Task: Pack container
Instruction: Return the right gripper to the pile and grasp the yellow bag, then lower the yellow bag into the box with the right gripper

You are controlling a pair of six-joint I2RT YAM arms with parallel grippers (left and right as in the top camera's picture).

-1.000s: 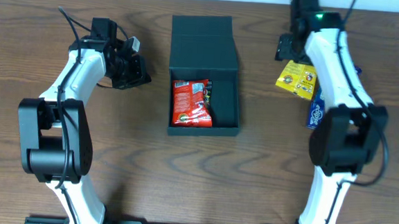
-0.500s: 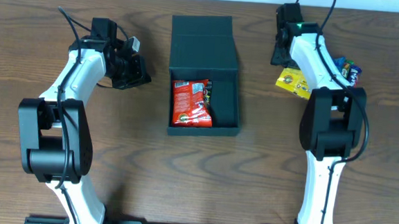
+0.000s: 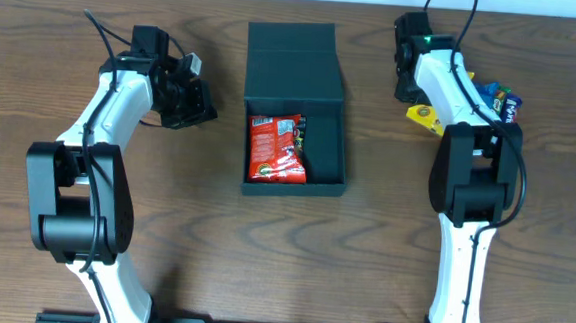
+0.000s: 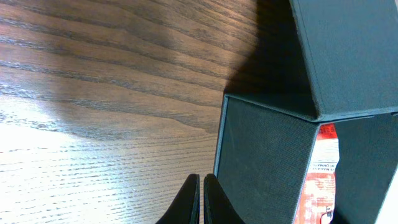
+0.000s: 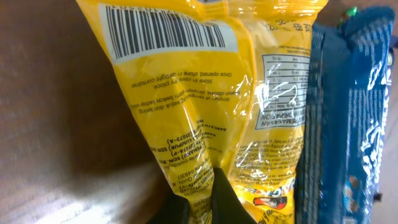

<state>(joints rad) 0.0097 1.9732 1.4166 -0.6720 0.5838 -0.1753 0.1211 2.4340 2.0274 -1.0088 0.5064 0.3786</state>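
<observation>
Overhead: yellow packet [image 3: 421, 114] under right arm [image 3: 451, 79]

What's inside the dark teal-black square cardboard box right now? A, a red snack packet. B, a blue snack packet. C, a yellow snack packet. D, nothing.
A: overhead, a red snack packet lies inside the dark teal-black square cardboard box; the yellow snack packet sits outside it.

Open-topped box [image 3: 296, 132], crowded right side
The box is open on top, bare to the right of the red packet [image 3: 276, 149], its lid [image 3: 293, 52] folded back on the far side. Bare table [image 4: 93, 93] runs from my left gripper [image 4: 200, 193] to the box wall. A yellow packet [image 5: 205, 93], a blue packet [image 5: 348, 112] beside it, crowds my right gripper [image 5: 200, 190]
</observation>
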